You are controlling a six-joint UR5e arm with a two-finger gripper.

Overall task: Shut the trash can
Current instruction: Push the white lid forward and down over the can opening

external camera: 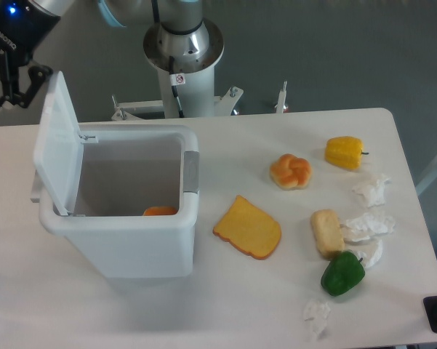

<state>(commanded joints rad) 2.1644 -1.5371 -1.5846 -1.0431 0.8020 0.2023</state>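
White table seen from above, w/ the robot's base post at the far edge. On the left side sits the bin, a big white boxy trash can, open. Its lid stands nearly upright on the left rim, hinged there, tilted slightly outward. A grey latch tab shows on the bin's right wall near the top. Inside, at the bottom, something orange is partly visible.

The gripper is at top left, just behind the lid's upper edge, close to it or touching; can't tell which. Its dark fingers look spread apart w/ nothing between them, though part of the tool is cut off by the frame edge.

Right of the bin, on the table: a yellow-orange bread slice near the middle, a knotted bun beyond it, a yellow pepper toward the far right. Nearer the front right lies a pale loaf-shaped item, and just beside it a green pepper. Crumpled white paper bits are scattered along the right side, one more scrap near the front edge. All food but the bread slice sits well apart from the bin.
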